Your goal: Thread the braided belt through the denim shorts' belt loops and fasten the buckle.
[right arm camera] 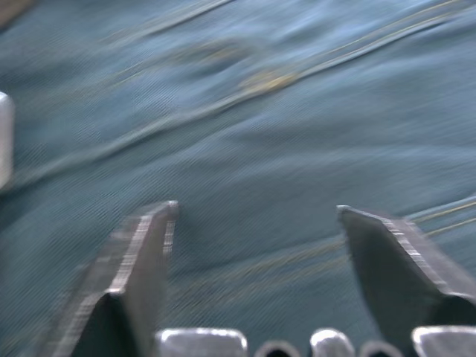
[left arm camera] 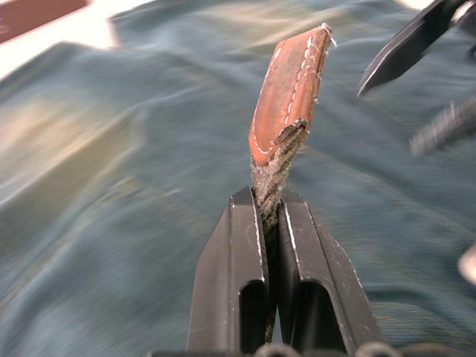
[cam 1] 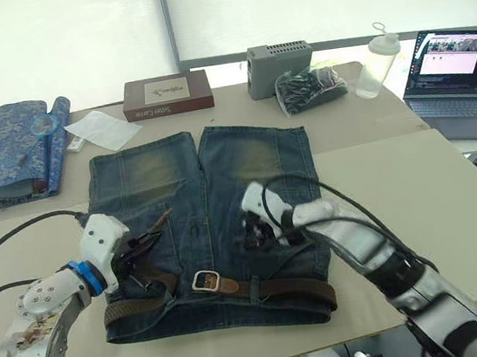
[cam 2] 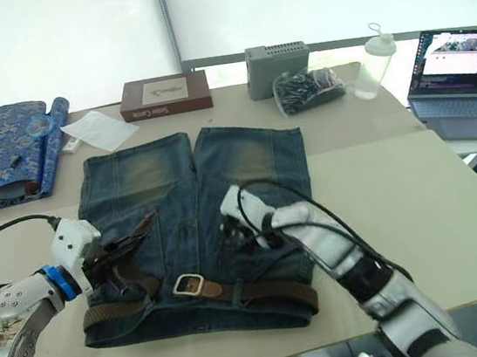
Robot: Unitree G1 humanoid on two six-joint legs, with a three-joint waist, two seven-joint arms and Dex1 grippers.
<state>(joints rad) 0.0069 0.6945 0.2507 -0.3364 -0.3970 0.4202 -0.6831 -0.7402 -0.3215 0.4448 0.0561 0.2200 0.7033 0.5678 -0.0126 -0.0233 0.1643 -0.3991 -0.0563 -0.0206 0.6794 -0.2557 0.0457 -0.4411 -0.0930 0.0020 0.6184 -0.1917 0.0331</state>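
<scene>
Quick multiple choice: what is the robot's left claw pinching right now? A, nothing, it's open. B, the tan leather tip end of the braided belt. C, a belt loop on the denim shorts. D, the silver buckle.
B: in the left wrist view the left claw is shut on the braided belt just below its stitched tan leather tip, while the buckle lies apart on the waistband.

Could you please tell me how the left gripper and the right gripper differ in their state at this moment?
The left gripper is shut on the braided belt, pinching its woven strap just below the tan leather tip; the right gripper is open and holds nothing. The left gripper sits near the shorts' left side, while the right gripper is over the middle of the denim shorts. Both are above the denim.
</scene>
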